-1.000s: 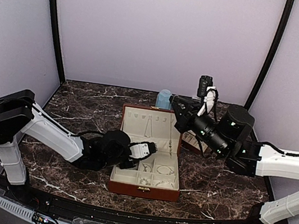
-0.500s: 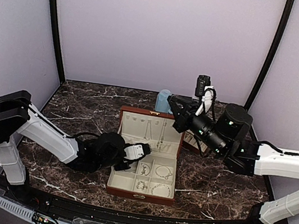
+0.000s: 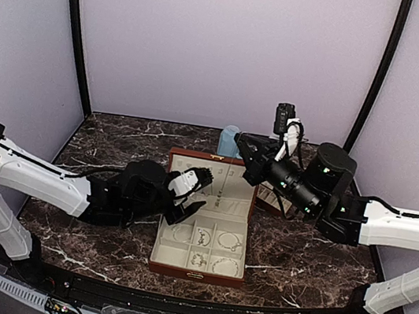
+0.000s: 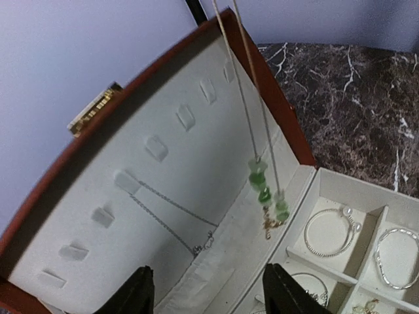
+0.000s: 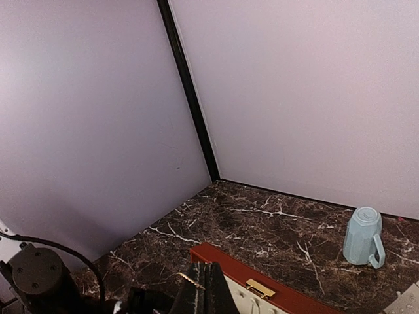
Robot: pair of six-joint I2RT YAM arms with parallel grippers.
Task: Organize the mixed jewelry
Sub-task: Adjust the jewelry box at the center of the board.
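The reddish-brown box [image 3: 195,269] stands open mid-table, with its cream lid upright. My right gripper [image 3: 244,140] is above the lid's top edge. In its wrist view it [image 5: 206,291] is shut on a thin gold chain [image 5: 190,280]. That chain hangs down in front of the lid and ends in green beads [image 4: 265,190] just above the lid's foot. My left gripper [image 3: 200,189] is open and empty over the box's left side. In its wrist view it [image 4: 206,297] faces the lid. A silver chain [image 4: 167,212] hangs on the lid. Silvery bracelets [image 4: 330,232] lie in the compartments.
A pale blue mug [image 3: 230,139] stands upside down behind the box, and the right wrist view shows it too [image 5: 363,237]. A flat cream tray [image 3: 270,202] lies right of the box, mostly hidden under my right arm. Purple walls close in the table.
My left gripper has moved from over the box's compartments up and back toward the lid. The box has shifted slightly. My right gripper has barely moved.
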